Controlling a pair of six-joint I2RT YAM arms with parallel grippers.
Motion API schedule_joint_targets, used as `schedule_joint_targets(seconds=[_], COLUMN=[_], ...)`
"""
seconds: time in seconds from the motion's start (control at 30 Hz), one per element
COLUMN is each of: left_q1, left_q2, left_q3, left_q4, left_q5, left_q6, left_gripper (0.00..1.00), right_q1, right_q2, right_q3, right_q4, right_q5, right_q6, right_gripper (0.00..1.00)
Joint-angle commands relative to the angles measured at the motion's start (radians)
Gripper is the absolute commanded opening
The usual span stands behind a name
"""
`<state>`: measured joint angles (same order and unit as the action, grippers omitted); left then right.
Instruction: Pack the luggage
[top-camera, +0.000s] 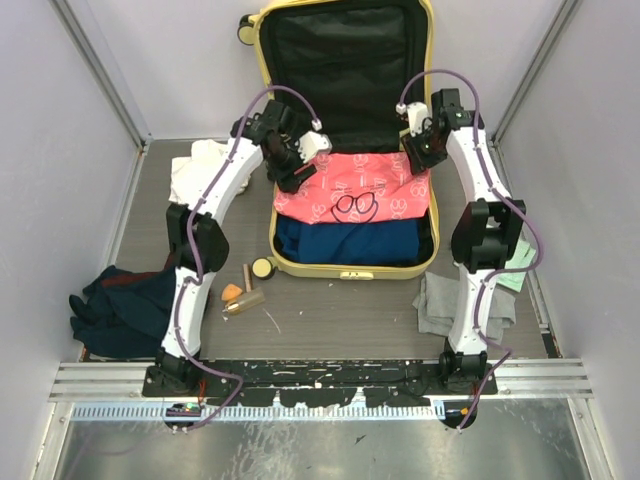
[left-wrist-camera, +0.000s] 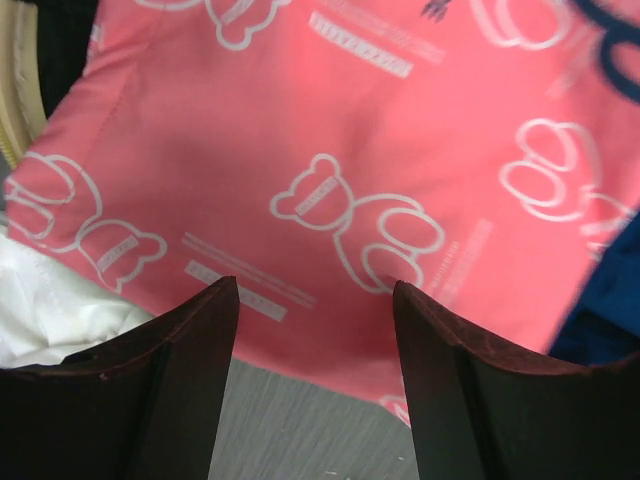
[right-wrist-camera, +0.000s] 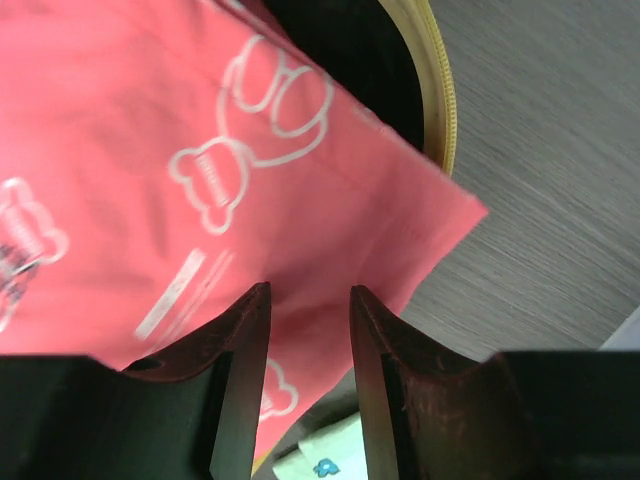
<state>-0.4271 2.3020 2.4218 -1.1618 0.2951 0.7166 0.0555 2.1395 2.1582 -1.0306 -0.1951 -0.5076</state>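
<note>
The luggage (top-camera: 268, 215), a pale-yellow hard-shell suitcase, lies open with its black-lined lid upright at the back. A blue garment (top-camera: 345, 242) lies in its base, with a pink bear-print garment (top-camera: 350, 190) on top. My left gripper (top-camera: 291, 172) hovers over the pink garment's left edge. In the left wrist view the gripper (left-wrist-camera: 315, 290) is open, the pink garment (left-wrist-camera: 330, 130) lying beyond it with nothing between the fingers. My right gripper (top-camera: 419, 158) hangs over the right corner. In the right wrist view that gripper (right-wrist-camera: 308, 292) is open and narrower, above the pink garment (right-wrist-camera: 120, 150).
A white garment (top-camera: 205, 165) lies left of the suitcase, a dark clothes pile (top-camera: 120, 305) at front left, a grey garment (top-camera: 450, 300) and a pale green item (top-camera: 515, 268) at right. A round disc (top-camera: 262, 268), an orange piece (top-camera: 232, 293) and a wooden brush (top-camera: 246, 301) lie in front.
</note>
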Motion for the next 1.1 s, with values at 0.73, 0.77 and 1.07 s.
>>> schedule_joint_targets(seconds=[0.73,0.77,1.07], left_q1=[0.065,0.065,0.071], left_q2=[0.126,0.086,-0.223], left_q3=[0.012,-0.013,-0.219], left_q4=[0.179,0.191,0.219], left_q5=[0.025,0.047,0.200], left_q6=[-0.098,-0.116,-0.304], left_gripper=[0.91,0.92,0.99], right_q1=[0.004,0.004,0.004], right_q2=[0.170,0.146,-0.103], right_q3=[0.035,0.051,0.015], right_q4=[0.155,0.130,0.032], right_q5=[-0.065,-0.097,-0.297], right_q6=[0.081,0.077,0.075], right_gripper=[0.62,0.66,0.90])
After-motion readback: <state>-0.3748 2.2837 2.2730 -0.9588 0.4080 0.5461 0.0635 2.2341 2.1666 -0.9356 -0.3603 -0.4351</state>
